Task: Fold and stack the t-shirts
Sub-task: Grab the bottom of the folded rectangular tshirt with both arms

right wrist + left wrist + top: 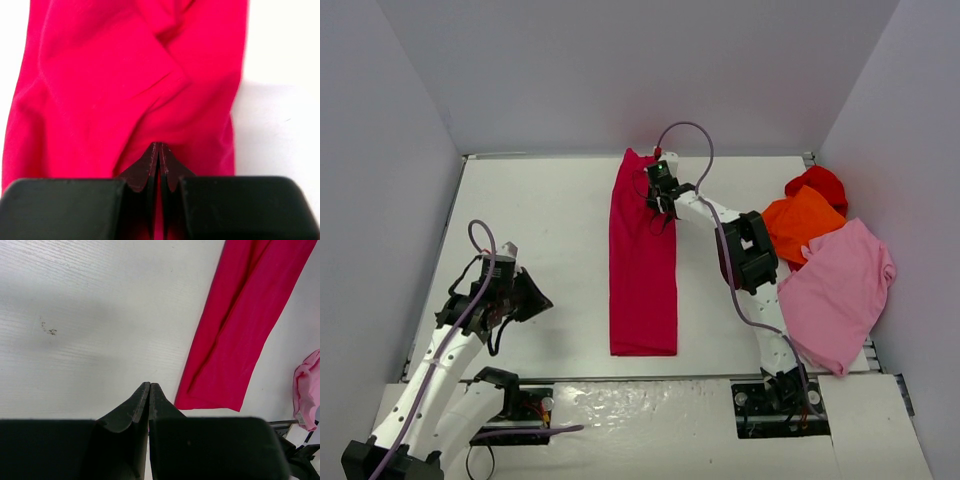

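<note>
A crimson-magenta t-shirt point(643, 270) lies folded into a long narrow strip down the middle of the white table point(540, 220). My right gripper point(663, 203) reaches onto the strip's far end. In the right wrist view it point(158, 145) is shut, pinching a pucker of the crimson cloth point(125, 75). At the near left my left gripper point(542, 302) hovers, shut and empty point(149, 385), with the strip's near end point(240, 330) to its right. A light pink t-shirt point(840, 290), an orange one point(805, 222) and a red one point(820, 183) lie piled at the right edge.
Grey walls enclose the table on the left, back and right. The pink shirt hangs over the table's right front corner, and a bit of it point(306, 390) shows in the left wrist view. The right arm's cable point(705, 150) loops above the strip's far end.
</note>
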You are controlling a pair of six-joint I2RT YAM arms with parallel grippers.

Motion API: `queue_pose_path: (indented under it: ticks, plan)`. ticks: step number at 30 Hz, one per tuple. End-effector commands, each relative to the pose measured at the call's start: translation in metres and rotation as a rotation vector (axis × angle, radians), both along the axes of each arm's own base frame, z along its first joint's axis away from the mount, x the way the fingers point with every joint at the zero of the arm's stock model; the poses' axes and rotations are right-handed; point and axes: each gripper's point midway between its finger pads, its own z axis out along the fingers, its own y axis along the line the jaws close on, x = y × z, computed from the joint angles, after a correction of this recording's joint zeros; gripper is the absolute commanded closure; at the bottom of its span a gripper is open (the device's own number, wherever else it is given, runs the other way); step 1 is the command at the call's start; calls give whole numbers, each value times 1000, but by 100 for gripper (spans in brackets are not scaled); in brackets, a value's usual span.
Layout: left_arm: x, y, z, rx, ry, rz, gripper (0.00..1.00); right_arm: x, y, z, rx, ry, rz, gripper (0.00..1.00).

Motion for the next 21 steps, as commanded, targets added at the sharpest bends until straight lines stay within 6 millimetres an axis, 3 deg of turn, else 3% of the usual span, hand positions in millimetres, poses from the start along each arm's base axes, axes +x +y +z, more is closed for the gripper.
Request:
queue_pose_path:
  ticks: [1, 7, 18, 21]
  plan:
    - [8, -2, 11, 1, -34, -9, 100, 27, -9, 29, 39, -95, -23, 100]
    - [11, -3, 10, 1, -32, -10, 100, 40, -14, 30, 69, -126, -38, 100]
    - [11, -3, 3, 8, -14, -11, 100, 74, 23, 34, 252, -171, 66, 100]
    - [10, -3, 1, 5, -11, -11, 100, 75, 34, 48, 314, -207, 96, 100]
